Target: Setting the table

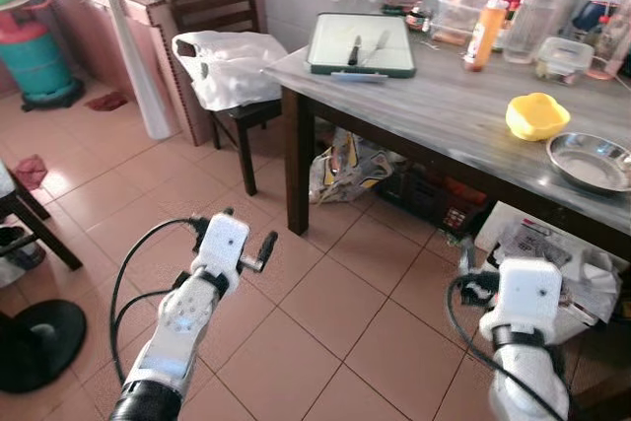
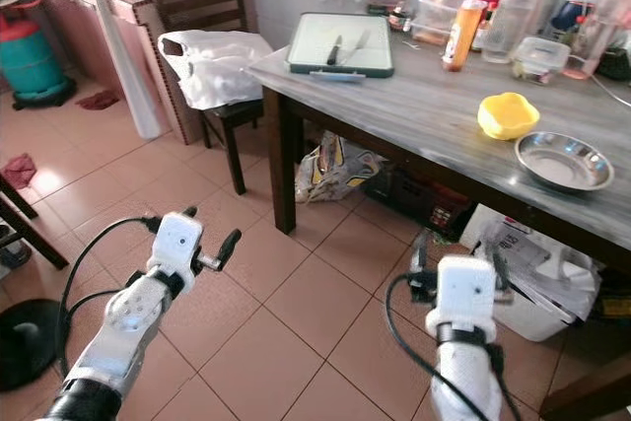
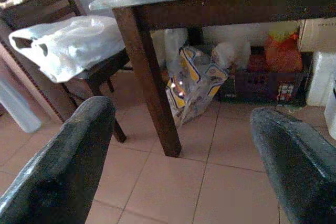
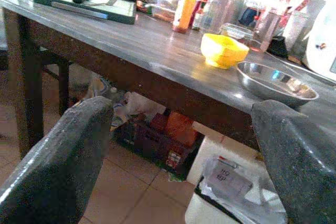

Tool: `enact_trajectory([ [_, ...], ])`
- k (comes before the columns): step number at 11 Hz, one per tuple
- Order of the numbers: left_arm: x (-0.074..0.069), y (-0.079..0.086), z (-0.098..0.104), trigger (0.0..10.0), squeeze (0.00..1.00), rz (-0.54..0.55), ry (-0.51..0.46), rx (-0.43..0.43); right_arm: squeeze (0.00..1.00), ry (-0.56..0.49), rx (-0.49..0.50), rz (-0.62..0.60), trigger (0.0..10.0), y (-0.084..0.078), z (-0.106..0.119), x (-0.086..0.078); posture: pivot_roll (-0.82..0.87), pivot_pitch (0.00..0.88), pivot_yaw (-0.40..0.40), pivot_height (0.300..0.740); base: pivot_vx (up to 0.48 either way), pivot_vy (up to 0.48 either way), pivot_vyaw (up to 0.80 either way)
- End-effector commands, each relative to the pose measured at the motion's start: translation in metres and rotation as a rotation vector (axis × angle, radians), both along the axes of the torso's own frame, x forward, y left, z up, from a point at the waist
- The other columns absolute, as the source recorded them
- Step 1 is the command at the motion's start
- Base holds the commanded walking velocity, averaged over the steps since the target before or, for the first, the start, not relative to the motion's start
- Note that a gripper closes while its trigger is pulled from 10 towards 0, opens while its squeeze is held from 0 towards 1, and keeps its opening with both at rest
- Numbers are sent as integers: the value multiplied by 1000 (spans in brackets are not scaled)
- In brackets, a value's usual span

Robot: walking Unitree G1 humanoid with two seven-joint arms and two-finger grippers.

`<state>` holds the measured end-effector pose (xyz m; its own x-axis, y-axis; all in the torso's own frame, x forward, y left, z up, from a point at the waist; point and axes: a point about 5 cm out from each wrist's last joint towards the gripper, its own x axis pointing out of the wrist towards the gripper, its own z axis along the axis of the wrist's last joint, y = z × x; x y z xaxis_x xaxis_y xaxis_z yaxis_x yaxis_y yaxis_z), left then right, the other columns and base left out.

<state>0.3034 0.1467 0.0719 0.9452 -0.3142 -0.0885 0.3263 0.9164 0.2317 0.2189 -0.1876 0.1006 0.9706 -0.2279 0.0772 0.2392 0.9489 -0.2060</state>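
Note:
A grey wooden table [image 1: 434, 105] stands ahead to my right. On it lie a yellow bowl [image 1: 537, 115], a shallow steel plate [image 1: 590, 161] and, at the far corner, a white tray [image 1: 362, 44] holding a knife [image 1: 354, 49] and a fork [image 1: 379, 45]. My left gripper [image 1: 242, 231] hangs open and empty over the floor, short of the table leg [image 3: 152, 82]. In front of the table's near edge, my right gripper [image 4: 184, 156] is also open and empty, facing the yellow bowl [image 4: 223, 49] and the steel plate [image 4: 274, 80].
Bottles and plastic containers [image 1: 513, 17] crowd the table's far side. A dark chair [image 1: 222, 7] with a white plastic bag [image 1: 229, 66] stands left of the table. Bags and crates [image 1: 394, 179] sit under the table. A white box [image 1: 552, 253] is near my right arm. A teal gas cylinder [image 1: 35, 51] stands far left.

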Motion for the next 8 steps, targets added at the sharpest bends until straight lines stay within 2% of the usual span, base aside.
enact_trajectory([
  [1, 3, -3, 2, 10000, 0, -12, -10, 8, 0, -9, -4, -5, 10000, 0, 4, 0, -14, 3, 22, 740, 0, 0, -400],
  [3, 4, -6, 0, 10000, 0, -26, -2, 5, 0, -9, -2, -5, 10000, 0, 5, 0, -24, 13, 19, 740, 0, 0, -750],
  [8, 0, -9, -6, 10000, 0, -31, 1, -2, 0, 11, -12, 15, 10000, 1, 5, -5, -34, 43, 7, 740, 0, 0, 0],
])
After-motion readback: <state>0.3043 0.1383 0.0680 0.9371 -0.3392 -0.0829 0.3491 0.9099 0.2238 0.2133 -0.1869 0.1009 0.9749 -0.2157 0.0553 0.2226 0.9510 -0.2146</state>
